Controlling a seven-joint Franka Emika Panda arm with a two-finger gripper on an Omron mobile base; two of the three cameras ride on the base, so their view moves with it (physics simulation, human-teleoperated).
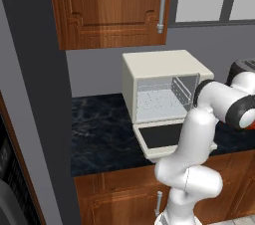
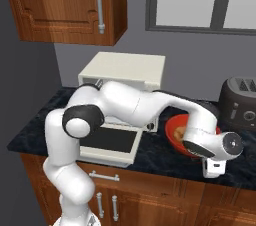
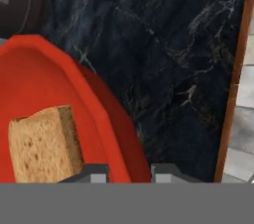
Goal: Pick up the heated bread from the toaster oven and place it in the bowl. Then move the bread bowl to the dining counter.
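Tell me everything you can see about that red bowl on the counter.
The bowl is bright red, round and shallow, with a smooth, glossy look and a thick rim. It sits upright on the dark marbled counter, right of the open toaster oven and near a dark rounded appliance. A toasted piece of bread lies inside. The tool is shut on the bowl's rim, one fingertip inside, one outside.

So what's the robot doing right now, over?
Hand shut on red bowl rim. Bread already in bowl. Toaster oven open, empty. Nothing blocking the counter beside it.
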